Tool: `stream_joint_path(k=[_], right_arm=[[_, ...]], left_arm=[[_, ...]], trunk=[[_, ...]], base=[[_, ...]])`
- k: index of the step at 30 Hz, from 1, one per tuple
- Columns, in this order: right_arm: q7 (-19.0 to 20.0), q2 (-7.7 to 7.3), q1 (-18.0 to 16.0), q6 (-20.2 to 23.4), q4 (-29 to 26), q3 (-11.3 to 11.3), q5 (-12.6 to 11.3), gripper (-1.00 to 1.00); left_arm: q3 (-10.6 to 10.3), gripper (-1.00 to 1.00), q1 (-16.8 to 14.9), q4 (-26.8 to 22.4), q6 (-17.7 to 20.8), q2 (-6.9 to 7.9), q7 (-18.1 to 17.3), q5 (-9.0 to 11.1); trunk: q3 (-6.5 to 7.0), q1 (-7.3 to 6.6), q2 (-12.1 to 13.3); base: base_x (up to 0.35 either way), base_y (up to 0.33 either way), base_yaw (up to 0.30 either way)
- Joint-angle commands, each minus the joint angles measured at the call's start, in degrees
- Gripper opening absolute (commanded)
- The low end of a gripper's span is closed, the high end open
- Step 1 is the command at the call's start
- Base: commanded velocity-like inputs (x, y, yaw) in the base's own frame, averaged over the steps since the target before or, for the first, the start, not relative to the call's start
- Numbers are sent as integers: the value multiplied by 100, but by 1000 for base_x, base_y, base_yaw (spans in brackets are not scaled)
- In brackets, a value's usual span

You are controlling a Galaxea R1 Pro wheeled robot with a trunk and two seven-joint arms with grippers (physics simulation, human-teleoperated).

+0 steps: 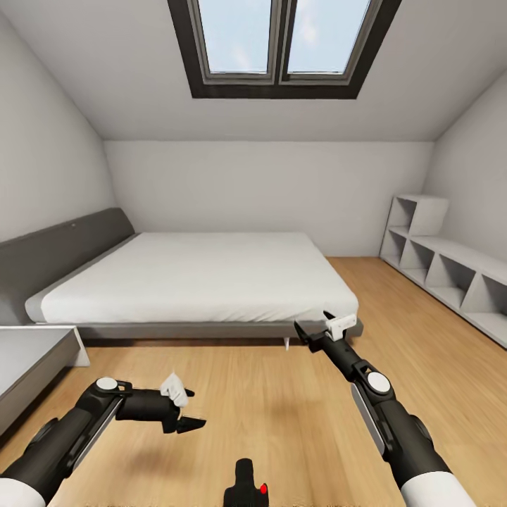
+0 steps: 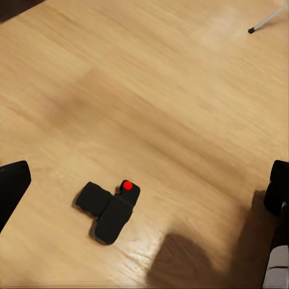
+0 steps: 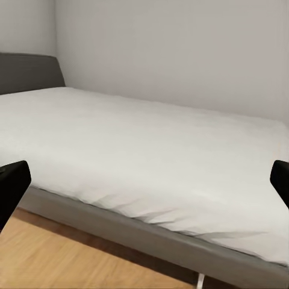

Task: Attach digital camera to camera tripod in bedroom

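Note:
The digital camera (image 1: 246,486) lies on the light wood floor at the bottom edge of the head view, a small black box with a red button (image 1: 263,488). In the left wrist view the digital camera (image 2: 108,208) rests flat on the floor below the open left gripper (image 2: 147,180), well apart from its fingertips (image 2: 13,183). My left gripper (image 1: 191,408) hovers open, up and to the left of the camera. My right gripper (image 1: 312,322) is raised toward the bed, open and empty, also seen as the right gripper (image 3: 147,180). The camera tripod is out of view.
A grey-framed white bed (image 1: 197,282) fills the middle of the bedroom under a dark-framed skylight (image 1: 282,46). A white cubby shelf (image 1: 451,271) lines the right wall. A grey surface (image 1: 32,355) juts in at the left. A thin leg with a dark foot (image 2: 265,23) stands on the floor.

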Motion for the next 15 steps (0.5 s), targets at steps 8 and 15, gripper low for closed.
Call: stream_joint_path(k=[8, 15], right_arm=[[8, -4, -4, -18, 25, 2, -6, 100], [8, -4, -4, -14, 33, -3, -6, 100]], left_arm=[[-67, 100, -5, 315, -292, 23, -18, -4], [-249, 100, -5, 761, -672, 26, -11, -34]], trunk=[[-150, 175, -325], [-276, 329, -606]], base=[[0, 0, 0], [0, 0, 0]])
